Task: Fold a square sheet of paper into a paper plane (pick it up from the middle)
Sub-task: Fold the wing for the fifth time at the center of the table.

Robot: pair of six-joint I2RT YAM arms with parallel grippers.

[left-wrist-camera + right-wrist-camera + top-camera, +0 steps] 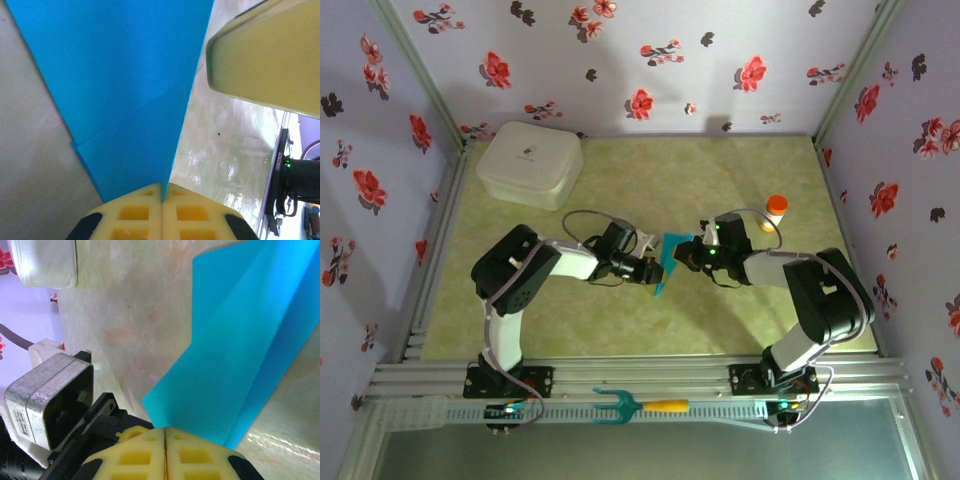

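Both arms meet at the centre of the frame in the top view, and the teal-blue paper plane (pixel 671 251) sits right between them, just above the middle of the surface (pixel 620 200). Its narrow tip points toward the bottom of the frame and a broader part spreads toward the top.

The left end effector (pixel 649 268) comes in from the left, fully closed. Its wrist view shows the yellow fingertips (pixel 145 212) pressed together at the bottom of the frame, with the paper's folded edge nipped in the seam. The sheet (pixel 125 85) fans up from there across the upper left, one crease line running diagonally across it.

The right end effector (pixel 693 256) comes in from the right, also clamped tight. In its wrist view the fingertips (pixel 145 455) meet at the bottom centre, and the paper's (pixel 240 340) lower edge runs right into that seam, so it looks pinched here too. A long fold shows along the paper at the right of that frame.

A white lidded box (pixel 530 163) sits at the upper left of the surface, an orange-capped bottle (pixel 776 211) to the right of centre, and a teal fork-shaped tool (pixel 620 405) lies on the rail along the bottom.
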